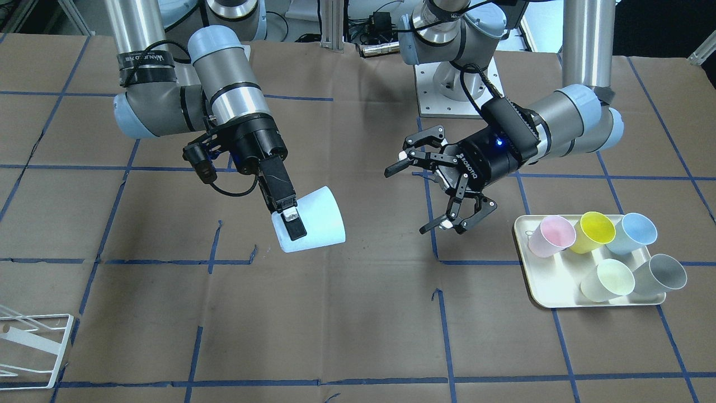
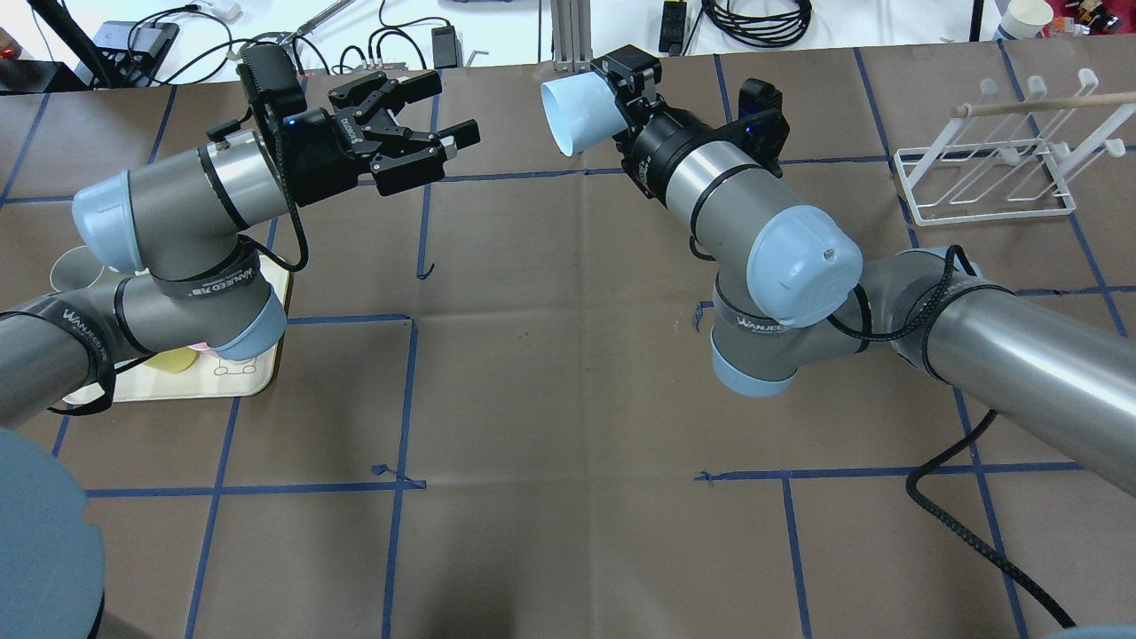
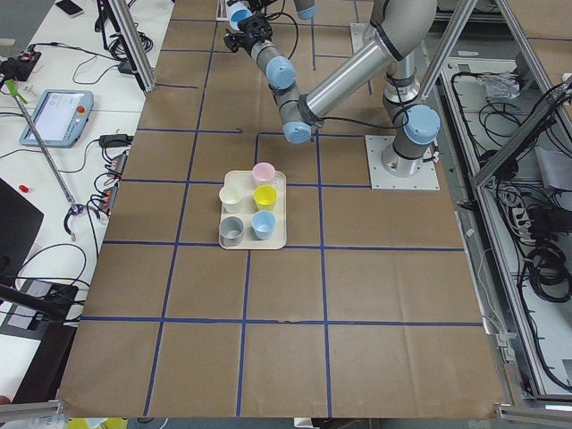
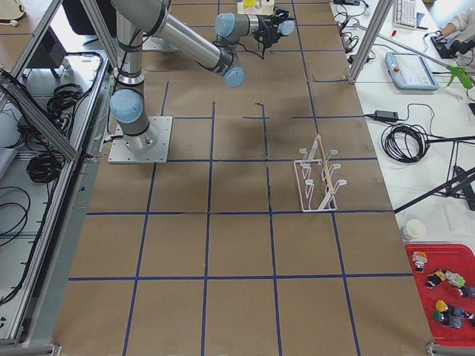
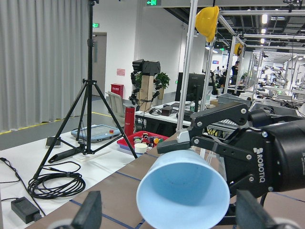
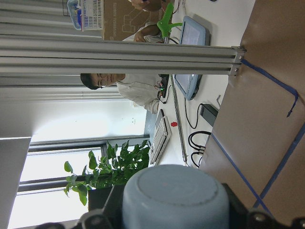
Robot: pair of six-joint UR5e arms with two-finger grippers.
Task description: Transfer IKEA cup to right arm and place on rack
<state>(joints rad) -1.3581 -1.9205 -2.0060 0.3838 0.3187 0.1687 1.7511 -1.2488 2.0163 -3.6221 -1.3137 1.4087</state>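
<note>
Right tool (image 1: 293, 224) clamps cup (image 1: 320, 221) near base (left tool (image 1: 409, 199) apart, spread).

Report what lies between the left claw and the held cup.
Nothing: the exterior front-facing view shows only bare brown table cover between the open left claw and the pale blue cup in the right claw.

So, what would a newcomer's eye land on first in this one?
The pale blue plastic cup draws the eye first, held on its side in mid-air by the right arm's black two-finger gripper. Facing it, the left arm's black gripper hangs wide open and empty beside a cream tray of five pastel cups. The white wire rack at the robot's far right holds no cup.
</note>
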